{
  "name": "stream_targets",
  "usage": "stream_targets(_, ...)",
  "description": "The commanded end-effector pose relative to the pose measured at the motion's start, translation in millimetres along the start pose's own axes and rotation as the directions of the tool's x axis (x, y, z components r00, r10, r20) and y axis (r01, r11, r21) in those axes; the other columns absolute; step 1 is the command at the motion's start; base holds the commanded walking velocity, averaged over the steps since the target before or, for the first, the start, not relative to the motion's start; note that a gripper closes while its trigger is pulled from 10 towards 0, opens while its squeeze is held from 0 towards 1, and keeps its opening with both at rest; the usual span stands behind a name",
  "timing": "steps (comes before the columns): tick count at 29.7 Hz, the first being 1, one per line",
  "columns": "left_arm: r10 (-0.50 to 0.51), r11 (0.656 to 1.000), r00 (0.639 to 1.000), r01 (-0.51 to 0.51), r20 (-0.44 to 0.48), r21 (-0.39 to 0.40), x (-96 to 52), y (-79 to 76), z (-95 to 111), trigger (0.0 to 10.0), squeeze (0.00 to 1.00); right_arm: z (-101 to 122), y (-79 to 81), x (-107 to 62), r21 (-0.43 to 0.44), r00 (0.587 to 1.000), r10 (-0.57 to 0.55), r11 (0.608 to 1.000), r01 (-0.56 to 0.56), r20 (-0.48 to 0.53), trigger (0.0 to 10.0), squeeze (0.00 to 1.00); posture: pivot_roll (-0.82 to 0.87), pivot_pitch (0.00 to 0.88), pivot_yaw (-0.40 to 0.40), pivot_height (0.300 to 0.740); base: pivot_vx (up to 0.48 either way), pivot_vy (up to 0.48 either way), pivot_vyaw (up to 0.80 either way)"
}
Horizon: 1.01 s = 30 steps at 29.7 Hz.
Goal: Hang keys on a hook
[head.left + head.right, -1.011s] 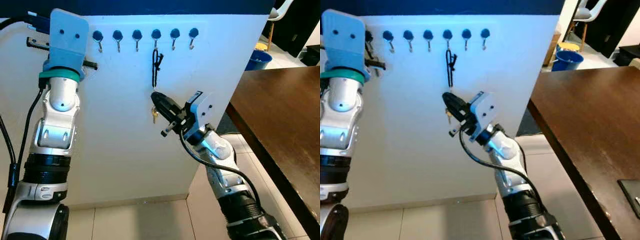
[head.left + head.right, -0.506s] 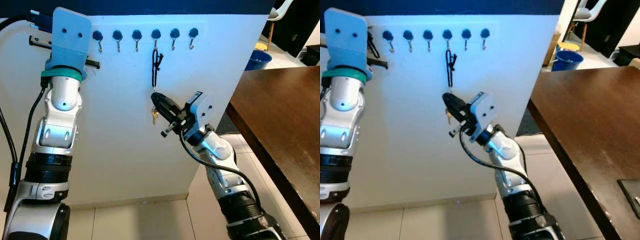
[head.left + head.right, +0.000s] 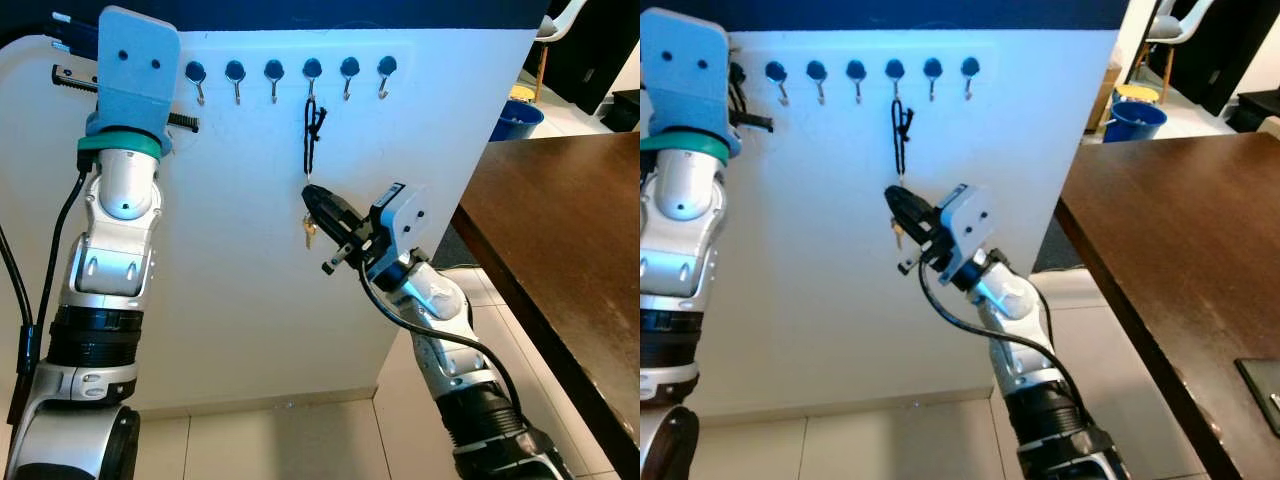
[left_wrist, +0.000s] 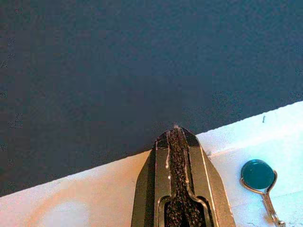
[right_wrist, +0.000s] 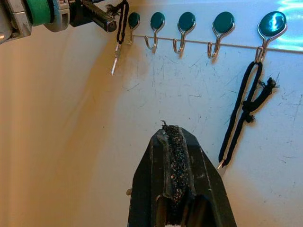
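A row of teal-knobbed hooks (image 3: 273, 70) runs along the top of a white board (image 3: 240, 300). A black cord (image 3: 311, 135) hangs from the fourth visible hook, with a small gold key (image 3: 309, 233) at its lower end. My right gripper (image 3: 311, 193) is shut, its tip just under the cord's end and beside it, apart from it in the right wrist view. My left gripper (image 4: 175, 128) is raised at the board's top left corner, shut on a second black key cord (image 5: 123, 19). Its key (image 5: 115, 62) dangles close beside the leftmost hook (image 5: 134, 20).
A dark brown table (image 3: 570, 230) stands to the right of the board. A blue bucket (image 3: 517, 120) sits on the floor behind it. Pale floor tiles (image 3: 300, 440) lie below the board. A dark wall (image 4: 118, 71) rises above the board's top edge.
My left gripper has risen slightly with its cord, staying near the leftmost hook. The right arm and the hanging cord have not moved.
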<state>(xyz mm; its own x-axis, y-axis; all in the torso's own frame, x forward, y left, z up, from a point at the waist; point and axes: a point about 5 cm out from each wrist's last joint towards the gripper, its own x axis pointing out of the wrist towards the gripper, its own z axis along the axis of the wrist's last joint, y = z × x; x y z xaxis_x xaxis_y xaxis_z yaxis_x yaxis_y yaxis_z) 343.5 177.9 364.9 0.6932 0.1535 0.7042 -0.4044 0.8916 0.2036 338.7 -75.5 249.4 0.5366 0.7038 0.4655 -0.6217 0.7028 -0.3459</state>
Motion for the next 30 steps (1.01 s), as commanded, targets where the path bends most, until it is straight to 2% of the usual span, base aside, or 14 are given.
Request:
stream_targets(1,-0.001,1.000,1.000,0.001,0.006,-0.007,1.7,0.1,1.7,10.0,0.00,-1.8,3.6,-0.5,0.003,1.000,0.011,1.000,-0.011,-0.006,10.0,0.00,0.13,0.103,0.115,0.740,0.000,0.000,0.00)
stream_targets(21,-0.023,1.000,0.998,0.023,-0.050,0.010,-1.1,-8.2,-15.7,10.0,0.00,-1.5,4.4,-0.7,0.006,1.000,0.009,1.000,-0.009,-0.005,10.0,0.00,0.13,0.112,0.119,0.740,0.000,0.000,0.00)
stream_targets(30,-0.045,0.999,0.996,0.047,-0.081,0.018,-8.3,-8.1,-23.3,10.0,0.00,-1.6,4.1,-1.3,0.005,1.000,0.006,1.000,-0.006,-0.007,10.0,0.00,0.13,0.116,0.119,0.740,0.000,0.000,0.00)
